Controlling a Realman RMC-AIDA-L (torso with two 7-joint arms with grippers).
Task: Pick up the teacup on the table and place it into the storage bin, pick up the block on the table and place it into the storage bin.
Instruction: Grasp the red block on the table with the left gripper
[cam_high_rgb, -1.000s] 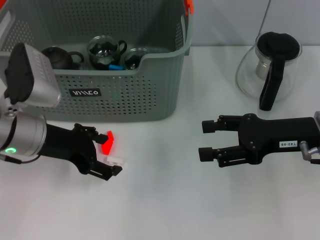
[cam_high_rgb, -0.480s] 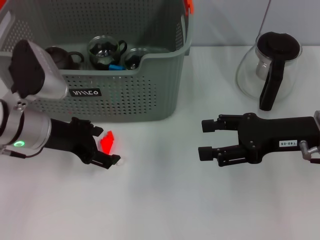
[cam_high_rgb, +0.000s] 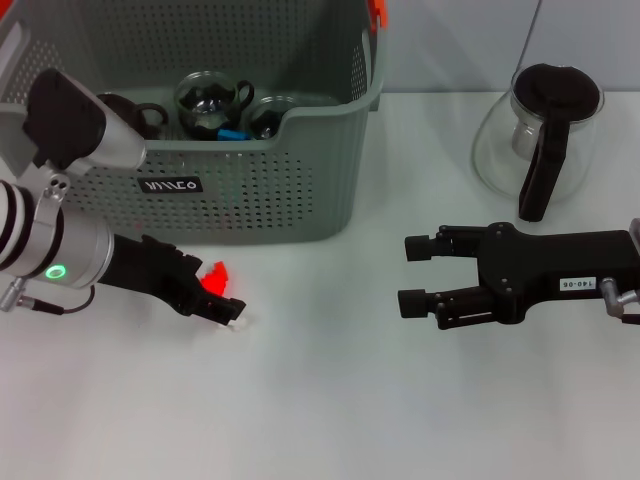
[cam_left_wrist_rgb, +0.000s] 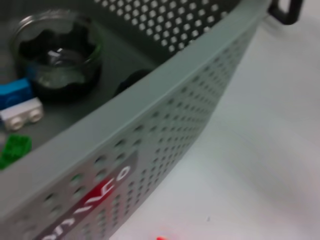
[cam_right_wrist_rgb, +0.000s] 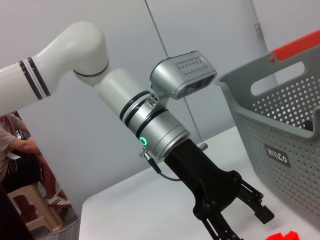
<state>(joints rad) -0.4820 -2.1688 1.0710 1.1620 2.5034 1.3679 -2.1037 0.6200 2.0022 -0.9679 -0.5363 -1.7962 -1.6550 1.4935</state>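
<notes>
**benchrat:** Looking at this, I'd say it's on the block step. Nearest the robot, the left gripper (cam_high_rgb: 222, 312) is low on the white table (cam_high_rgb: 320, 420), angled toward the small red plastic block (cam_high_rgb: 214, 279). The block sits on the table close to the fingertips, on their far side, just in front of the basket wall. There's also a small white piece (cam_high_rgb: 237, 321) at the very tip. The jaws haven't closed on anything, though the fingers are end-on from the head view.

**pogo_pin:** Right wrist view shows that gripper's fingers apart (cam_right_wrist_rgb: 235, 212), with the red bit (cam_right_wrist_rgb: 284, 236) on the table just beside them. So not held, I think.

**benchrat:** Fair. Then the next move needs the fingers to straddle the block and close, lift, and clear the rim of the large grey-green perforated plastic storage bin (cam_high_rgb: 300, 190).

**pogo_pin:** Teacup? Glass cups (cam_high_rgb: 208, 103) are already inside the bin, next to a dark teapot and some blue and white bricks (cam_left_wrist_rgb: 19, 102). Looks done to me.

**benchrat:** And the right gripper (cam_high_rgb: 415, 275) hangs idle and open over the table, well apart from the block. Farthest back, a glass carafe with a black handle (cam_high_rgb: 540, 130).
</notes>
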